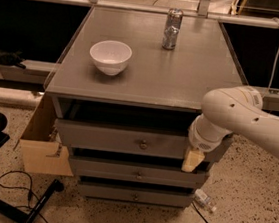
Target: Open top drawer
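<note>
Wide grey top drawer (111,138) with its small brass knob (143,144) stretches left of the cream gripper (193,160); can't tell if jaws are apart or together. Tugging that far off-centre could slip or skew it. White ceramic bowl (110,56), up-left on the grey worktop (193,84), looks empty

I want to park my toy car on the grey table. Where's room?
Room: right of the white bowl and in front of the can, out to the right edge of the tabletop; also behind the bowl, left of the can. Crowded: below, where the tool hangs by the right end of the top drawer.
</note>
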Controlling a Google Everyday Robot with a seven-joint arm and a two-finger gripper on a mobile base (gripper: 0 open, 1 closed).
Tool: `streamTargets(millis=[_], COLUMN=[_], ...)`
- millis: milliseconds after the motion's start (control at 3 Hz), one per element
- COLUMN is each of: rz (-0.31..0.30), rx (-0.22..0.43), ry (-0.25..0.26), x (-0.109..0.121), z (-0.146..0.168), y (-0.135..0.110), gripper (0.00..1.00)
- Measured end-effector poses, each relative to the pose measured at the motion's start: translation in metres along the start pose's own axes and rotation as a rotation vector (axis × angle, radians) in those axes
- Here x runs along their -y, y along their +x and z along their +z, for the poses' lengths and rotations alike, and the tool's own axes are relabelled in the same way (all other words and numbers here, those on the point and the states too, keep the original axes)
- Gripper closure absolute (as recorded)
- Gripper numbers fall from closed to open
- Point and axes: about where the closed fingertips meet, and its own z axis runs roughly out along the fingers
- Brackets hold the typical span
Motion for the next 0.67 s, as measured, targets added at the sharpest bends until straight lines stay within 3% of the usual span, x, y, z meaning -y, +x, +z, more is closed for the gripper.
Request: streamTargets(millis=[333, 667], rz=[0.005, 0.012], rx=[-0.004, -0.004], ry=[-0.029, -0.035], x=[-0.0143, -0.0176], z=[0.0078, 0.0016], y=[0.0063, 0.006], gripper=[0.47, 0.78])
